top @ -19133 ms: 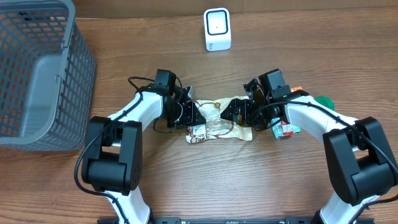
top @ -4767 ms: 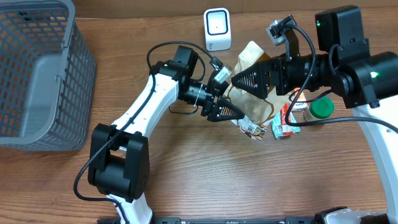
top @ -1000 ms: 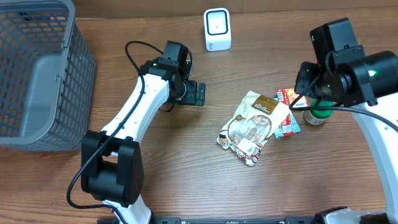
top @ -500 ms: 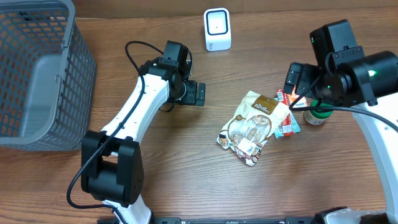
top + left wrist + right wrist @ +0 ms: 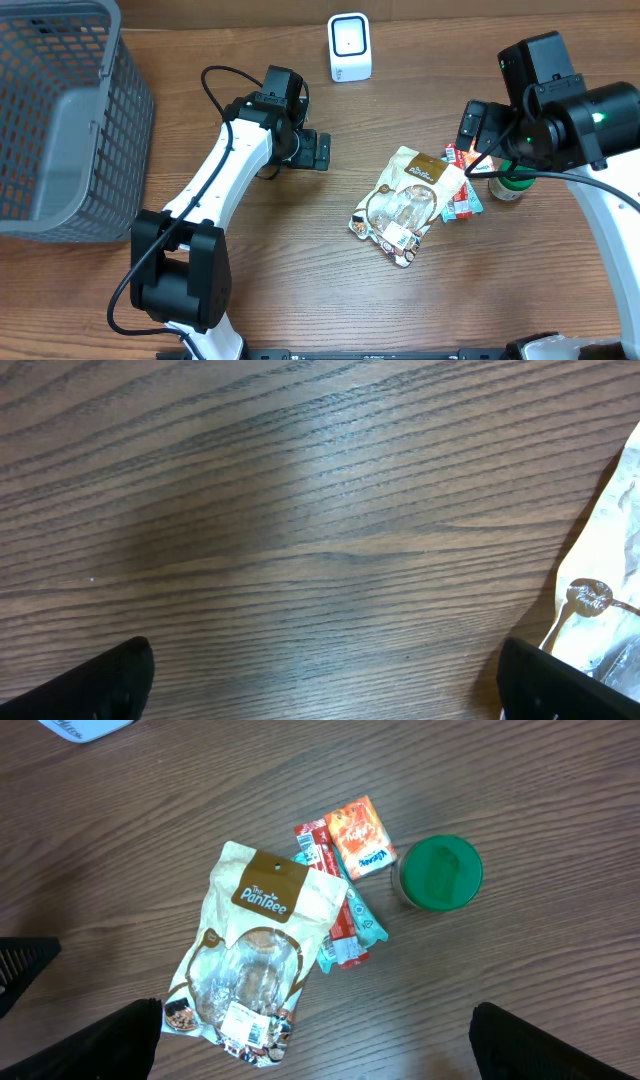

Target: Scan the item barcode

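Note:
The item, a tan and white snack pouch (image 5: 405, 200), lies flat on the table right of centre, apart from both grippers. Its white barcode label (image 5: 250, 1018) faces up at its near end. The white scanner (image 5: 349, 47) stands upright at the table's far edge. My left gripper (image 5: 322, 152) hovers low, left of the pouch, open and holding nothing; the pouch edge (image 5: 610, 580) shows at the right of the left wrist view. My right gripper (image 5: 320, 1050) hangs high above the pouch (image 5: 255, 955), open and empty.
A grey mesh basket (image 5: 60, 110) fills the far left. Right of the pouch lie red and teal packets (image 5: 340, 915), an orange packet (image 5: 358, 838) and a green-lidded jar (image 5: 440, 870). Bare wood shows along the table's front.
My right gripper has risen, still open, high above the table. The pouch and the left arm have moved.

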